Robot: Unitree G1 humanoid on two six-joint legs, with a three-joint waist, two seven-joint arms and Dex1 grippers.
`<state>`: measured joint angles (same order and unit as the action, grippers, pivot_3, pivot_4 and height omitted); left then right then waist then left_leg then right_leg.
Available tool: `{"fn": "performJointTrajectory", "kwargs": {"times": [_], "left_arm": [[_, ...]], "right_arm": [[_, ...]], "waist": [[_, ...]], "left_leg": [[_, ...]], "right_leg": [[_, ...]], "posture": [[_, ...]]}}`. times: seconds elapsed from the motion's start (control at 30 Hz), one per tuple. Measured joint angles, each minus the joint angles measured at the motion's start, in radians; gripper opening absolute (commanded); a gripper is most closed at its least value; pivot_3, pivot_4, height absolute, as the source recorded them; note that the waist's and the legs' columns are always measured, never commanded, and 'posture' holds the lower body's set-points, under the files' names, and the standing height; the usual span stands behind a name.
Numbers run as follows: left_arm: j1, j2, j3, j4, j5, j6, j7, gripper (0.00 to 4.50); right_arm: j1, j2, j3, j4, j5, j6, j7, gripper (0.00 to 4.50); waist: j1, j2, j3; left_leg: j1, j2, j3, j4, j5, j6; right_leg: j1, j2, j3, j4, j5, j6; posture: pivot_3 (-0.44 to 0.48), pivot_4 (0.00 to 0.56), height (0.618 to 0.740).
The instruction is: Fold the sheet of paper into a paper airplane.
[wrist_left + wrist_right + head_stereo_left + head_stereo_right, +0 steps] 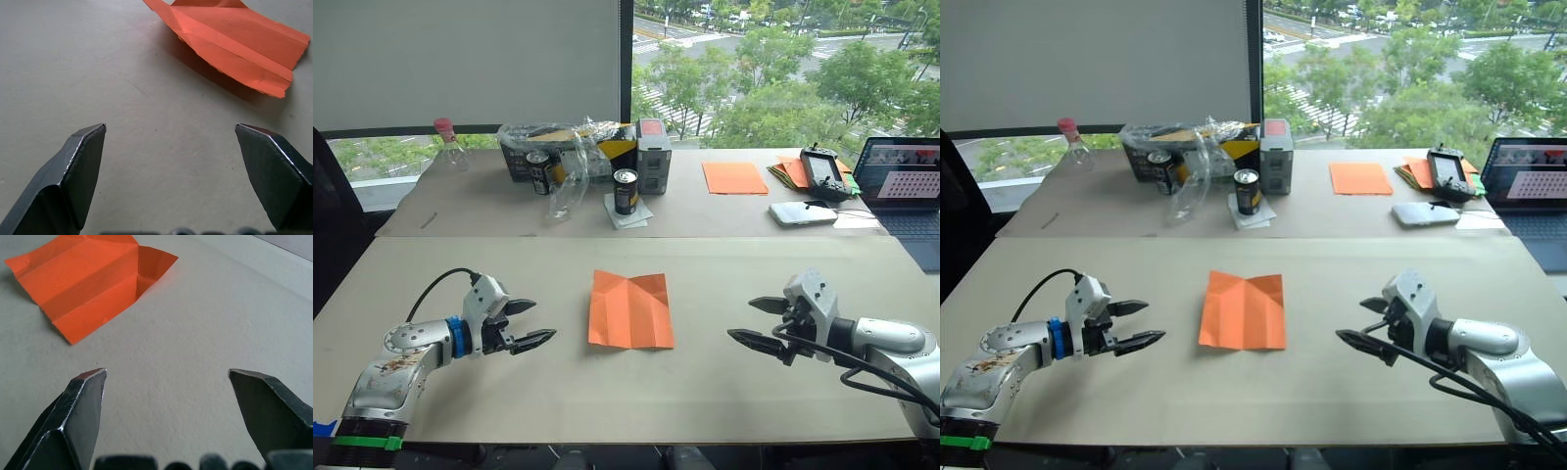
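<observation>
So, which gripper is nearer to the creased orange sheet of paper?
The left gripper, by a little. It is open on the table beside the sheet of paper. The right gripper, also open, sits slightly farther off on the opposite side.

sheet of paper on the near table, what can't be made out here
- Sheet of paper: its underside, against the table, in every view.
- Its far corner: cut by the left wrist view's edge.
- Laptop: screen too small to read, cut off by the head views' right edge.

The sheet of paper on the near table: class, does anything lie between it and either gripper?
Nothing visible does. The sheet of paper lies alone on bare table, with the open left gripper and open right gripper flanking it.
</observation>
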<state>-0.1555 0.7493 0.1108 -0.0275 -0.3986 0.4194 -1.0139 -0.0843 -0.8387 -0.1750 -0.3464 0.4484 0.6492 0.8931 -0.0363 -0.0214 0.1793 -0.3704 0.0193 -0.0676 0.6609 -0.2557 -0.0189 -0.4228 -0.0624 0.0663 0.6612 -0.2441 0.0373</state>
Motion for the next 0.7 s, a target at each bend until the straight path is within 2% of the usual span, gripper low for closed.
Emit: {"fn": "performJointTrajectory", "kwargs": {"times": [0.13,0.33,0.53,0.7], "left_arm": [[-0.011,0.001,0.000,-0.005,-0.049,0.058,-0.031,4.50],[-0.100,0.026,-0.024,-0.052,-0.092,0.134,-0.082,4.50],[-0.228,0.010,-0.105,-0.059,-0.096,0.153,-0.116,2.63],[-0.348,-0.069,-0.224,0.009,-0.029,0.102,-0.138,0.92]], "right_arm": [[0.000,0.000,0.000,0.000,0.005,0.000,0.007,4.39],[-0.007,-0.034,-0.001,-0.040,0.019,0.014,0.026,4.39],[-0.007,-0.080,-0.004,-0.116,0.050,0.051,0.039,4.50],[0.029,-0.085,-0.020,-0.188,0.084,0.080,0.027,4.50]], "waist": [[-0.001,0.000,0.000],[-0.002,0.000,0.000],[-0.004,-0.001,0.000],[0.001,-0.001,0.000]], "left_leg": [[0.000,0.000,0.000,0.000,0.000,0.000],[-0.001,0.000,-0.001,0.000,0.000,0.000],[-0.001,0.000,-0.001,0.000,0.000,0.000],[-0.002,-0.001,-0.002,0.001,0.000,0.000]], "right_leg": [[0.000,0.000,0.000,0.000,0.000,0.000],[0.000,0.000,-0.001,0.000,0.000,0.000],[0.000,0.000,-0.001,0.000,0.000,0.000],[0.001,0.000,-0.001,-0.002,0.000,0.001]], "posture": [[0.000,0.150,0.720],[0.000,0.150,0.720],[0.000,0.150,0.720],[0.000,0.150,0.720]]}}
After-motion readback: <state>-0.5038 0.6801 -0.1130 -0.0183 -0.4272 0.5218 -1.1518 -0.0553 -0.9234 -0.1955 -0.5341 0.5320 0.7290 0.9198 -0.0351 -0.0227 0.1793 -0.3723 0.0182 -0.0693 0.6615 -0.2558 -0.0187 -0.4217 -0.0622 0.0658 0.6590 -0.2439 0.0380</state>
